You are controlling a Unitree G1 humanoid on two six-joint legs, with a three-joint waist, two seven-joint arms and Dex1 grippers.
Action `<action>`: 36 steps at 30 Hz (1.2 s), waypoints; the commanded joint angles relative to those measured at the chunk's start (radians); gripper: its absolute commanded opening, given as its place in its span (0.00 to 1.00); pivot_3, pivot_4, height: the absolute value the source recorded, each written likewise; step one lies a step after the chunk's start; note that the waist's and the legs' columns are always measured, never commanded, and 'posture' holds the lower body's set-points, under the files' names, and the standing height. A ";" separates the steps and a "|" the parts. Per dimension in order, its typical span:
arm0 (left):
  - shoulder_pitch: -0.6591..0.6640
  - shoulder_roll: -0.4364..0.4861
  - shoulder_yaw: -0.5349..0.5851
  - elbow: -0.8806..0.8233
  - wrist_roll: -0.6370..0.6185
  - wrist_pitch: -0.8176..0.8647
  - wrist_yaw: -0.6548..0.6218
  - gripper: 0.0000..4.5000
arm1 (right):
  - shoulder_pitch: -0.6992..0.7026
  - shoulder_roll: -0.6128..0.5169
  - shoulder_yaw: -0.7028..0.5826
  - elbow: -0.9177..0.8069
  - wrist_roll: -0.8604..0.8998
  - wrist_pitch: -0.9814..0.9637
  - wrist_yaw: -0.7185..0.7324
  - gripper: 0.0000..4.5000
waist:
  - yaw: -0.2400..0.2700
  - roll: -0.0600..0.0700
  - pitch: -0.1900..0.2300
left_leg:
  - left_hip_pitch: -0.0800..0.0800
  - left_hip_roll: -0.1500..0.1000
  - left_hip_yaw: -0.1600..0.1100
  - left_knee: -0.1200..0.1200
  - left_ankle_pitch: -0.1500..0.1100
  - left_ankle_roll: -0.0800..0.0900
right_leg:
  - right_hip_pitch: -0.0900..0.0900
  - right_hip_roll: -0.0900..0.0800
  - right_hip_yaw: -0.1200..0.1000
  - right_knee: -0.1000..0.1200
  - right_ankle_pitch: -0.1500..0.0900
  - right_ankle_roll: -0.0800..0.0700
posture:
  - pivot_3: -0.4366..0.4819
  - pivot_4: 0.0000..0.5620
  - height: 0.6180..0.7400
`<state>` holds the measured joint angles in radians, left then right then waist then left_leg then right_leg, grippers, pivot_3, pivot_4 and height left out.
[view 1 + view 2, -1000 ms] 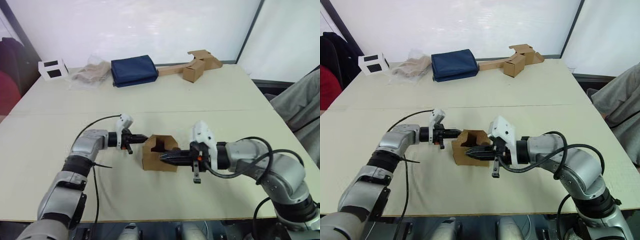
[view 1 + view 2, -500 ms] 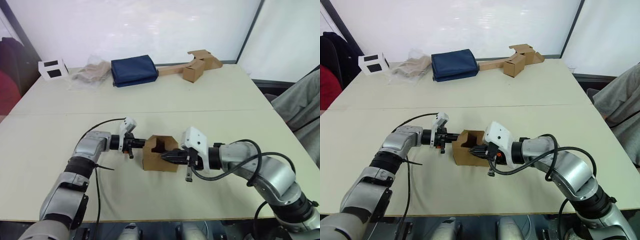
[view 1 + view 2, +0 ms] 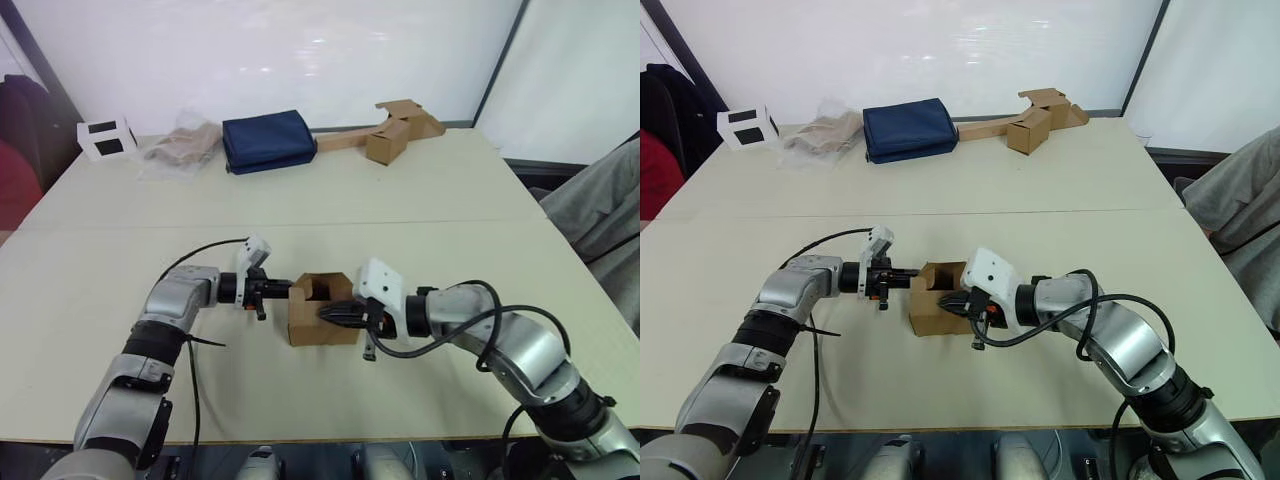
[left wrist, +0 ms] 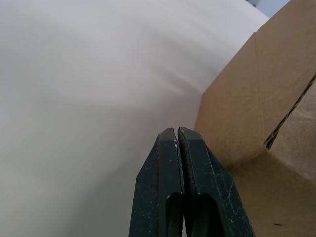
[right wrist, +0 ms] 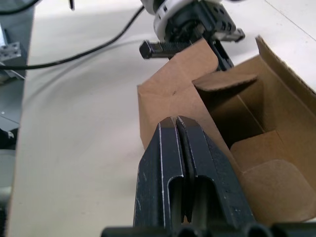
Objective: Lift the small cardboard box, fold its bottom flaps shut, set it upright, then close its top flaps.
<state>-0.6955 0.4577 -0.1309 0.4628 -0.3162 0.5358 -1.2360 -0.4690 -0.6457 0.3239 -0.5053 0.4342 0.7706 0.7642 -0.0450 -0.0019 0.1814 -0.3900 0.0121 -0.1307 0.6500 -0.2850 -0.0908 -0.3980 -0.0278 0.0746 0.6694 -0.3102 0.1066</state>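
Two grippers flank the small cardboard box (image 3: pixel 322 310) at table (image 3: pixel 420 200) centre; left gripper (image 3: pixel 284 288) at its nine o'clock, fingers pressed together, tip against the side wall; box upright, top flaps (image 5: pixel 224 81) partly open; right gripper (image 3: pixel 325 313) at three o'clock, fingers together at the box's front wall.

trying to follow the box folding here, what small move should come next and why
Probably fold the top flaps inward with the shut grippers to close the small cardboard box. It sits on the table with its top flaps open, the left gripper at its left side and the right gripper at its front wall, neither grasping anything.
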 commanded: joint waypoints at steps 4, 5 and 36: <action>0.009 0.026 0.051 -0.019 -0.012 -0.006 0.033 0.01 | -0.001 0.031 0.006 0.020 -0.034 -0.046 0.008 0.00 | 0.000 0.000 0.000 | 0.000 0.000 0.000 0.000 0.000 0.000 | 0.000 0.000 0.000 0.000 0.000 0.000 | 0.48 0.27 1.00; 0.001 0.029 0.064 -0.006 -0.011 -0.008 0.051 0.01 | -0.003 0.036 0.006 0.028 -0.040 -0.051 0.008 0.00 | 0.000 0.000 0.000 | 0.000 0.000 0.000 0.000 0.000 0.000 | 0.000 0.000 0.000 0.000 0.000 0.000 | 0.48 0.27 1.00; 0.254 0.199 0.033 -0.610 -0.250 0.276 0.062 0.01 | 0.005 0.103 -0.020 0.054 -0.062 -0.080 0.020 0.00 | 0.000 0.000 0.000 | 0.000 0.000 0.000 -0.001 0.000 0.000 | 0.000 0.000 0.000 0.000 0.000 0.000 | 0.48 0.27 1.00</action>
<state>-0.4396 0.6479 -0.0783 -0.1543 -0.5945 0.8428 -1.1722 -0.4522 -0.5571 0.3351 -0.4257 0.3581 0.6923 0.7869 -0.0446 -0.0018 0.1814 -0.3895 0.0124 -0.1309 0.6495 -0.2849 -0.0909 -0.3977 -0.0279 0.0747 0.6695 -0.3102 0.1066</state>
